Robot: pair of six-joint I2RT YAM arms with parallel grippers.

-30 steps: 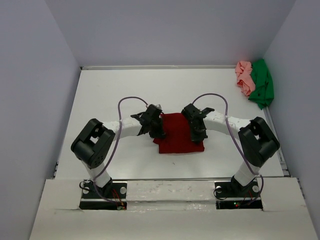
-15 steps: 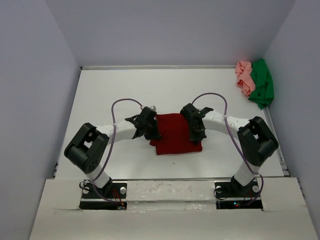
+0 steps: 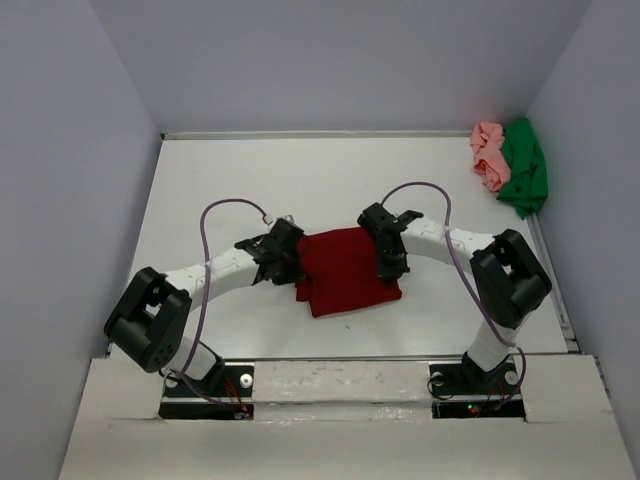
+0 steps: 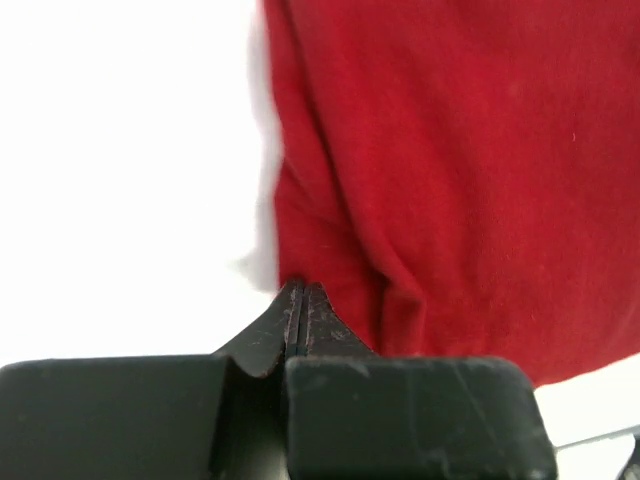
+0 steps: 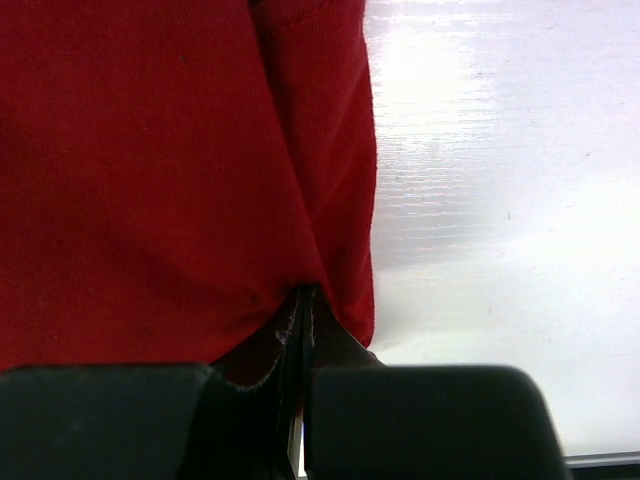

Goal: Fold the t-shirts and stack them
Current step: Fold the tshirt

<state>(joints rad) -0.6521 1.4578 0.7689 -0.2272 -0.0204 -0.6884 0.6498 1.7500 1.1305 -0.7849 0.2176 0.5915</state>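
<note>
red: dark red shirt [image 3: 350,272] lies folded near the middle of the desk [image 3: 230,180] | left end effector [image 3: 292,264]: clenched on the shirt's left edge | right end effector [image 3: 392,266]: clenched on its right edge | others: pink shirt [image 3: 489,155] and green shirt [image 3: 524,172] crumpled, touching, in the far right corner

Open white tabletop [image 3: 330,175] runs beyond and left of the folded dark red cloth t-shirt [image 3: 345,272], which the left gripper [image 3: 296,267] and right gripper [image 3: 392,270] flank. Crumpled pale pink t-shirt [image 3: 489,155] and bright green t-shirt [image 3: 524,175] block the far right corner, against the grey wall [image 3: 590,150].
</note>
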